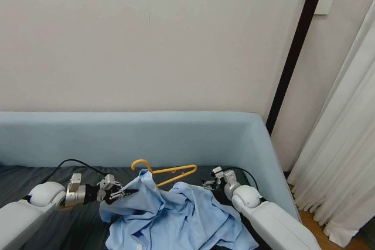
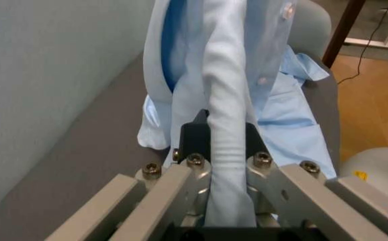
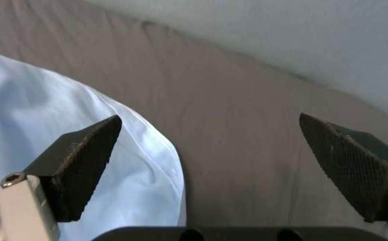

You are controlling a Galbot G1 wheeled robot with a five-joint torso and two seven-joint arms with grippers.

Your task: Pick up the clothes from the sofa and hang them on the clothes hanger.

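So you've got the pale blue sofa (image 1: 176, 136) with the blue shirt (image 1: 176, 218) crumpled on its dark seat, yellow hanger (image 1: 173, 173) partly inside the shirt; your left gripper (image 1: 124, 193) has jaws clamped on a shirt fold, right gripper (image 1: 208, 184) jaws spread wide beside the shirt's edge

Soft, even light: the wall (image 1: 176, 39) is bright, and the shirt (image 1: 176, 218) lays a faint shadow on the sofa (image 1: 88, 226).
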